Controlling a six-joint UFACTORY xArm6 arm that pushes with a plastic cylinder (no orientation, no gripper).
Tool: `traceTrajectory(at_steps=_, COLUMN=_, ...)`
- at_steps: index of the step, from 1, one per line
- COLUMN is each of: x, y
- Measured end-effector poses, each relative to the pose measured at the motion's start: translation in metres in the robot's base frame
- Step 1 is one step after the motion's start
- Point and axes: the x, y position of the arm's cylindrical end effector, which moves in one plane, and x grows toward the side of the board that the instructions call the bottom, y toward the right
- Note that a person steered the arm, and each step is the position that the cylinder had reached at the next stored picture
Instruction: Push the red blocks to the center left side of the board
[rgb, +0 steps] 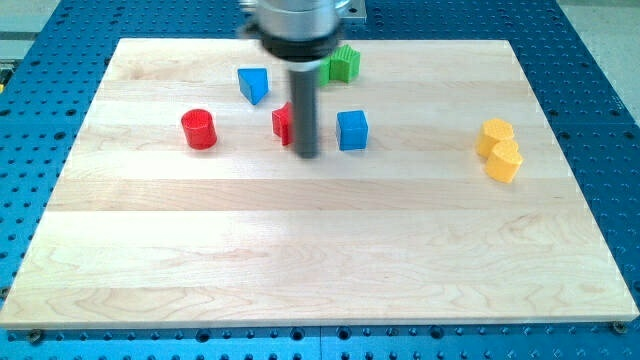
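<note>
two blue blocks (253, 84) (352, 130), green block (343, 64), two yellow blocks (494, 135) (504, 160), wooden board (320, 260)

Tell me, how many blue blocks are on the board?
2. One blue block, wedge-like, sits near the view's top, left of my tip. The other, a blue cube, sits just right of my tip. The rod could hide a little, but no more blue shows.

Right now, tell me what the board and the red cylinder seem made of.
The board looks like pale wood with a smooth, faintly glossy finish: plank seams and grain show. The red cylinder looks like moulded plastic, uniformly coloured and matte to slightly shiny, though painted wood cannot be ruled out.
</note>
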Motion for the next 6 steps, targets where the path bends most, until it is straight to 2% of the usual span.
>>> traceTrajectory(at_steps=1, x=-0.015, y=0.005)
traceTrajectory(at_steps=3, x=-0.020, y=-0.090)
traceTrajectory(at_steps=4, x=-0.060, y=-0.013)
traceTrajectory(at_steps=5, x=-0.065, y=-0.061)
traceTrajectory(at_steps=6, x=-0.040, y=-0.126)
